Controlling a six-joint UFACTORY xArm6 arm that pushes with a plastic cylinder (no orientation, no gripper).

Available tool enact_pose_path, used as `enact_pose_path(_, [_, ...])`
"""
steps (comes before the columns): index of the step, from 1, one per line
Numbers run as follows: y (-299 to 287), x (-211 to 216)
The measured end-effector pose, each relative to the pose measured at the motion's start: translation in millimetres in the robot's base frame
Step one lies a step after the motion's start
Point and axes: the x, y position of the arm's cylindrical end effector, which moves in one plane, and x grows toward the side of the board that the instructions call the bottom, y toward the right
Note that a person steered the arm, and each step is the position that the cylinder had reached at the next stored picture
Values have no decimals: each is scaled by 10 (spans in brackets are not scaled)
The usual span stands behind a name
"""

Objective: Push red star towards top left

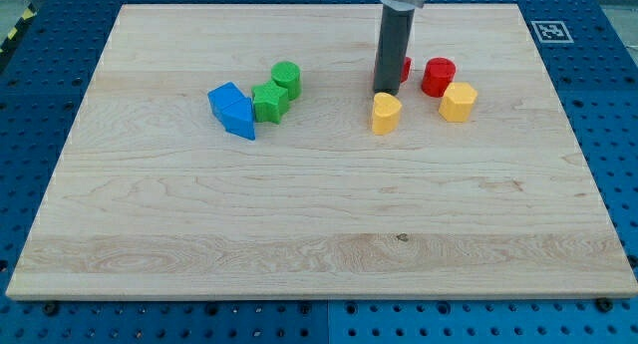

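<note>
The red star (pixel 403 69) is mostly hidden behind my rod near the view's top, right of centre; only a red sliver shows at the rod's right side. My tip (pixel 386 92) rests on the board just in front of and left of the red star, just behind the yellow block (pixel 386 114). A red cylinder (pixel 438 77) stands right of the star. A second yellow block (pixel 458 102) lies below-right of that cylinder.
A blue cube (pixel 227 102) and a blue triangular block (pixel 241 121) sit together at the view's left-centre. A green star (pixel 269 101) and a green cylinder (pixel 287 78) sit just to their right. The wooden board (pixel 319 234) lies on a blue pegboard table.
</note>
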Motion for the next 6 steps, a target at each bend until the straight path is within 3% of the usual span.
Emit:
enact_pose_path(3, [290,-173])
enact_pose_path(5, [-241,-679])
enact_pose_path(6, [-244,-696])
